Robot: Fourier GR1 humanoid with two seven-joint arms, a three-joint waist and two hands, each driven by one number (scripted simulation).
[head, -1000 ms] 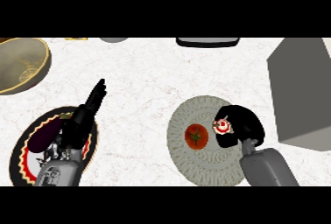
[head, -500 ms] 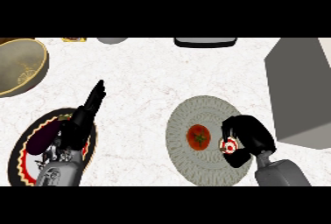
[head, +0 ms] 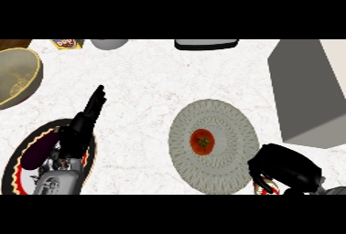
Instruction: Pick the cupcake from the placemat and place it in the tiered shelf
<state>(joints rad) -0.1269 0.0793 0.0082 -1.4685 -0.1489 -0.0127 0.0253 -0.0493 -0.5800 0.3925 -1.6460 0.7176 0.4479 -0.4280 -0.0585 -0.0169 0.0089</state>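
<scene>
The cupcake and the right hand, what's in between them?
Nothing lies between the cupcake and the right hand, seen in the head view.

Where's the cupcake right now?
In the head view the cupcake is held in the right hand, at the lower-right rim of the round placemat.

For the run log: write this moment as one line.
cupcake: held in right hand | right hand: curled, holding cupcake, at placemat's lower-right rim | left hand: open, over plate | tiered shelf: right of placemat
</scene>
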